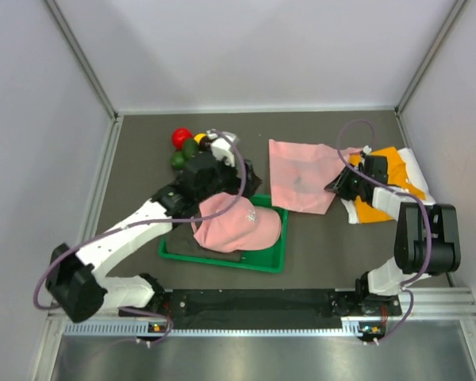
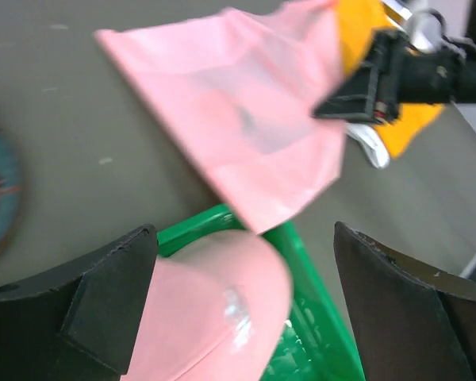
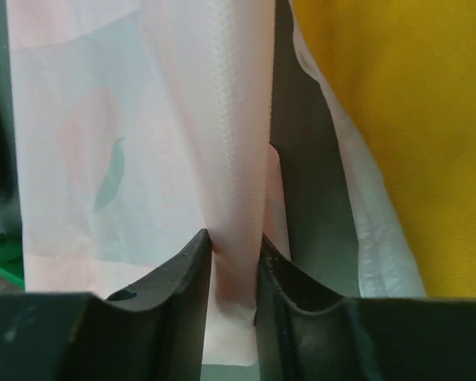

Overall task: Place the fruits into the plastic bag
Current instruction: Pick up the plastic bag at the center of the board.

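The fruits (image 1: pixel 187 146) lie in a small pile at the back left of the table: a red round one (image 1: pixel 181 137), yellow citrus and green ones. The pink plastic bag (image 1: pixel 301 175) (image 2: pixel 238 119) lies flat at centre right. My right gripper (image 1: pixel 339 184) (image 3: pixel 234 242) (image 2: pixel 325 107) is at the bag's right edge, jaws pinched on a gathered pink strip of the bag (image 3: pixel 238 143). My left gripper (image 1: pixel 247 176) (image 2: pixel 244 230) hangs open above the pink cap, between the fruits and the bag, with nothing between its fingers.
A pink baseball cap (image 1: pixel 234 222) (image 2: pixel 214 309) rests in a green tray (image 1: pixel 274 258) (image 2: pixel 317 317) near the front centre. An orange and white folded cloth (image 1: pixel 393 178) (image 3: pixel 397 119) lies under the right arm, beside the bag. Grey walls enclose the table.
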You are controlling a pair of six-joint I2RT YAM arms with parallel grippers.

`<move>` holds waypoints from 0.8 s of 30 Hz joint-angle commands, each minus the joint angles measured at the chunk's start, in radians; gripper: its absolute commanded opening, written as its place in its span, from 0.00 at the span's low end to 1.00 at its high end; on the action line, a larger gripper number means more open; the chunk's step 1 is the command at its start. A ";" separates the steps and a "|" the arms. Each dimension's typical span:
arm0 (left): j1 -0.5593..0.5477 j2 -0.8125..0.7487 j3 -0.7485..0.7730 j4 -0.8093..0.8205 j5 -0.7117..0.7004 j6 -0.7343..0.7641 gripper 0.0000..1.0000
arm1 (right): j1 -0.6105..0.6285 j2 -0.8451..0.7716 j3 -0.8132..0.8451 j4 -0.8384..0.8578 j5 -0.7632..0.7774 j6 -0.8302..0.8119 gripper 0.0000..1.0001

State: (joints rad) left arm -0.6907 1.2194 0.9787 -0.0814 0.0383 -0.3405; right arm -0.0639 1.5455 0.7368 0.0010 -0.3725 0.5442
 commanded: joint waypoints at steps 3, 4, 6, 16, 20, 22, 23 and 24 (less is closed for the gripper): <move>-0.215 0.277 0.144 0.247 0.018 0.024 0.97 | 0.032 -0.105 0.055 -0.050 -0.025 -0.004 0.24; -0.233 0.311 0.159 0.277 0.024 0.037 0.98 | 0.051 -0.137 0.050 -0.055 -0.019 -0.004 0.24; -0.275 0.394 0.193 0.304 0.020 0.073 0.98 | 0.059 -0.169 0.036 -0.062 -0.023 0.022 0.23; -0.311 0.546 0.201 0.460 -0.026 0.101 0.99 | 0.130 -0.343 0.029 -0.133 -0.022 0.074 0.17; -0.311 0.562 0.195 0.509 -0.023 0.095 0.99 | 0.136 -0.372 0.019 -0.154 -0.008 0.074 0.17; -0.314 0.572 0.193 0.546 -0.009 0.089 0.99 | 0.138 -0.378 0.013 -0.154 -0.011 0.077 0.17; -0.316 0.586 0.195 0.554 -0.014 0.089 0.99 | 0.139 -0.381 0.010 -0.156 -0.016 0.080 0.17; -0.317 0.594 0.198 0.560 -0.024 0.090 0.99 | 0.142 -0.387 0.010 -0.154 -0.017 0.080 0.17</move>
State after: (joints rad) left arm -1.0004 1.7824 1.1427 0.3500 0.0288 -0.2588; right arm 0.0643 1.1934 0.7418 -0.1486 -0.3889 0.6125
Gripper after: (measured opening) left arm 0.987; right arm 0.169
